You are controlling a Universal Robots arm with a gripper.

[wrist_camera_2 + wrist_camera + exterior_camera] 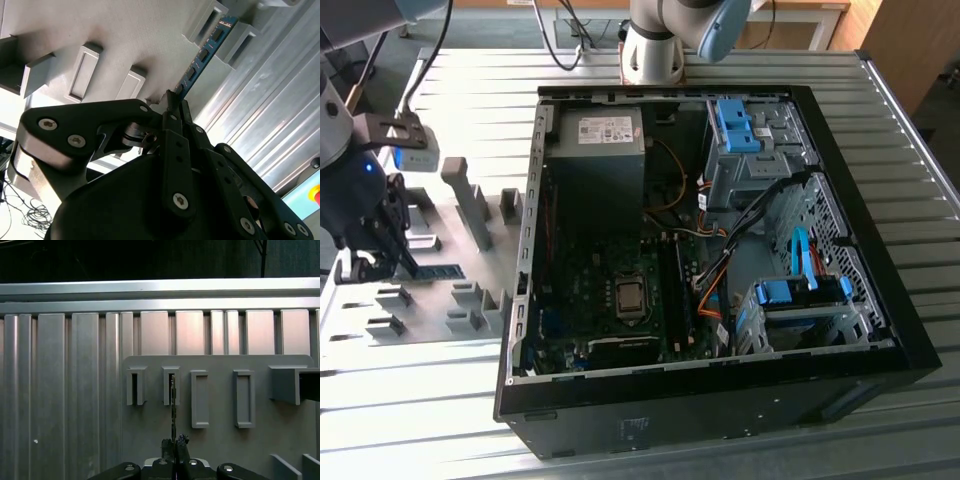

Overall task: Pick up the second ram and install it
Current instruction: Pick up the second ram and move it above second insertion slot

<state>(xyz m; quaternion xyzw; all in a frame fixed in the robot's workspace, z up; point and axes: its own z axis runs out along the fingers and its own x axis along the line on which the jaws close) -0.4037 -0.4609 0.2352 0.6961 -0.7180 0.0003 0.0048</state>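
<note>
The second ram (205, 52) is a thin blue board with black chips, held on edge above the grey fixture plate (440, 225). Its far end is in the air above the grey fixture blocks (235, 37). My gripper (175, 98) is shut on the near end of the stick, both black fingers pressed against its sides. In the first wrist view the ram (173, 405) shows edge-on, running from the gripper (175, 442) up over a block slot. In the exterior view the gripper (405, 262) is low over the plate at the left, with the ram (442, 270) sticking out toward the computer case.
An open black computer case (520, 330) lies to the exterior view's right of the plate, with a green motherboard (590, 290) and long black slots (670, 290) inside. Tall grey fixture blocks (465, 200) stand on the plate. The ribbed metal table (470, 90) surrounds everything.
</note>
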